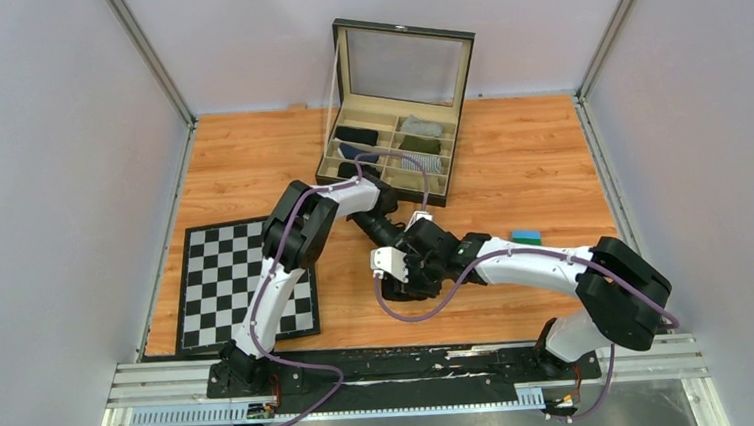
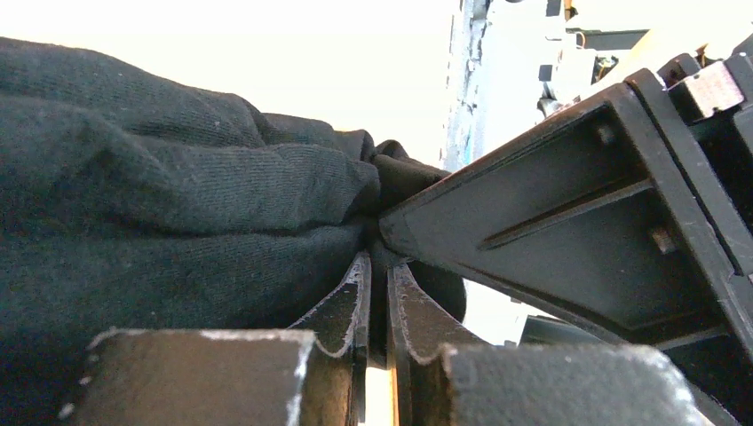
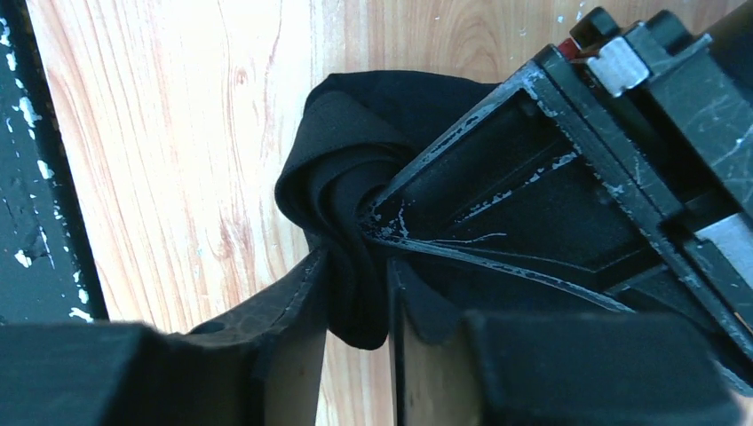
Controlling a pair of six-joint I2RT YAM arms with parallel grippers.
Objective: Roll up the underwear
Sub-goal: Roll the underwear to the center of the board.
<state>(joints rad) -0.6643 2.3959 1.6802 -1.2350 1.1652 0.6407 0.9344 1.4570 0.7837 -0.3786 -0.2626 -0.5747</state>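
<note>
The black underwear (image 3: 342,191) is a small rolled bundle on the wooden table, between both grippers. In the top view it is mostly hidden under the two gripper heads near the table's middle. My left gripper (image 2: 379,266) is shut on a fold of the black fabric (image 2: 178,222). My right gripper (image 3: 360,266) is closing on the lower end of the roll, its spiral end showing. The two grippers meet tip to tip (image 1: 400,239), each seen in the other's wrist view.
An open organiser box (image 1: 393,142) with rolled garments stands at the back centre. A chequered board (image 1: 228,284) lies at the left. A small green-blue block (image 1: 526,236) sits right of the grippers. A black rail (image 1: 403,356) runs along the near edge.
</note>
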